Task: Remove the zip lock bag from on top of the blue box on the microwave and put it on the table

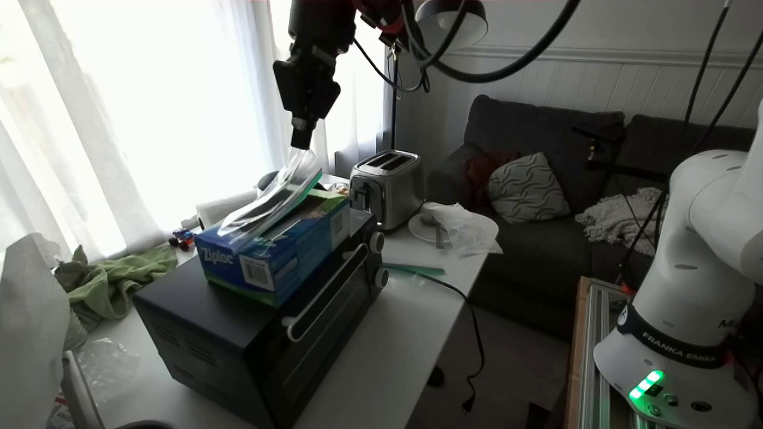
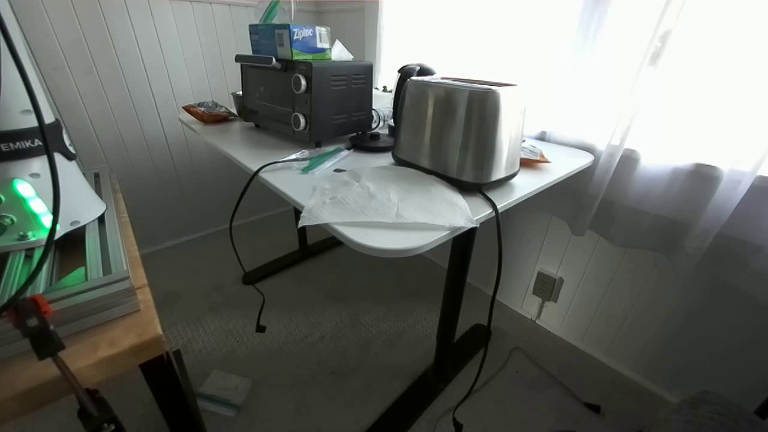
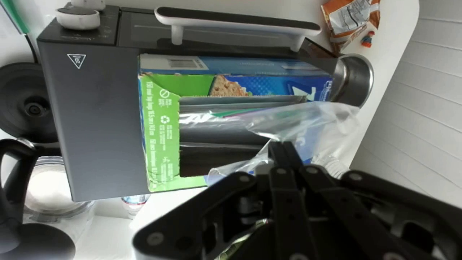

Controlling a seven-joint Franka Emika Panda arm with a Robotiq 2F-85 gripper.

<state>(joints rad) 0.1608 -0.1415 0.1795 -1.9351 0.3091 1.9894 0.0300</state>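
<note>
The clear zip lock bag (image 1: 271,202), with a green seal strip, hangs from my gripper (image 1: 302,140) over the open blue Ziploc box (image 1: 292,268). In the wrist view the gripper (image 3: 283,144) is shut on the bag (image 3: 299,117), which bunches at the fingertips. Its lower part lies over or just above the box (image 3: 160,133); I cannot tell if it touches. The bag (image 2: 273,12) also shows at the top edge in an exterior view, where the gripper is out of view. The box rests on the black microwave (image 1: 208,322), on the white table (image 1: 381,345).
A steel toaster (image 1: 393,190) and a plate (image 1: 420,229) with a spoon and paper stand past the microwave. Another green-sealed bag (image 2: 327,161) and a black cord lie near the table's front. A steel cup (image 3: 359,77) and snack bag (image 3: 346,21) stand beside the microwave.
</note>
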